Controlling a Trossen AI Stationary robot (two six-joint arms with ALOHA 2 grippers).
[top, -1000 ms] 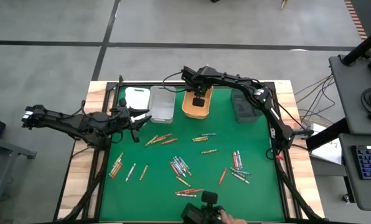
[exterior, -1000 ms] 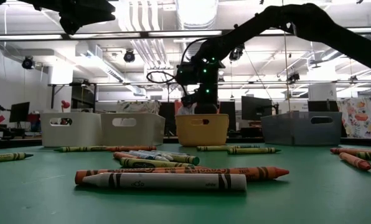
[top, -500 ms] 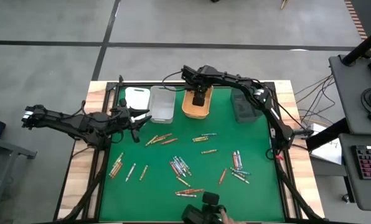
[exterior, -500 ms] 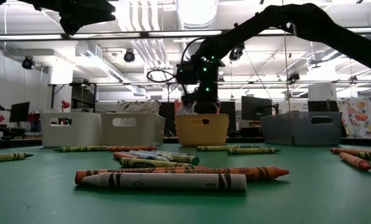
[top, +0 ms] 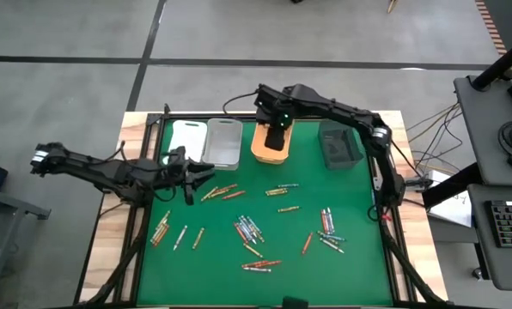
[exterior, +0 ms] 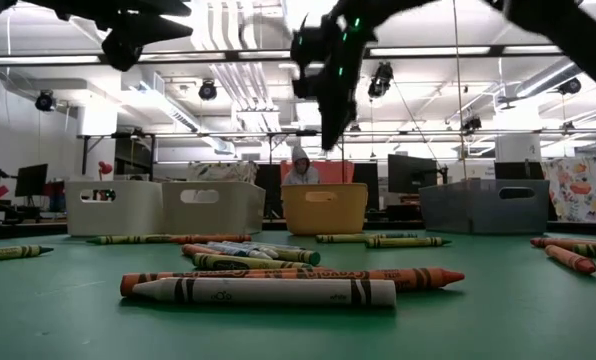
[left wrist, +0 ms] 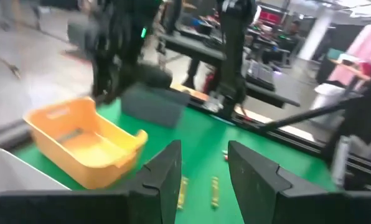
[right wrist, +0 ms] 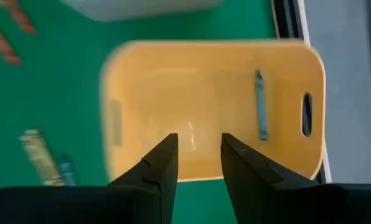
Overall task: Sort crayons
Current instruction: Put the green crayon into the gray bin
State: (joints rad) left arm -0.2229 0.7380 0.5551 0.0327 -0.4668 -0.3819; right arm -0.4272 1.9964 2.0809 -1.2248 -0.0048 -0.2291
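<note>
Green felt (top: 282,219) is covering the table, and along its far edge four bins are being shown in a row: a white bin (top: 188,135) at the left, a grey bin (top: 224,142) beside it, an orange bin (top: 270,146) near the middle and a black bin (top: 338,144) toward the right. The right gripper (top: 274,136) is being held above the orange bin, its fingers parted narrowly and nothing seen between them; in the right wrist view a single crayon (right wrist: 259,106) is lying inside that bin. The left gripper (top: 190,174) is being held over the felt just near of the white and grey bins, its fingers also parted and gripping nothing. The remaining crayons (top: 249,229) are being left scattered across the middle and near parts of the felt, some in loose clusters, with an orange and a white one (exterior: 263,291) lying touching at the near edge. The step in hand is judged to be the next pick: a crayon lying apart from its neighbours should be chosen, the fingers lined up across its length and closed at its middle, so that no second crayon is being dragged along.
</note>
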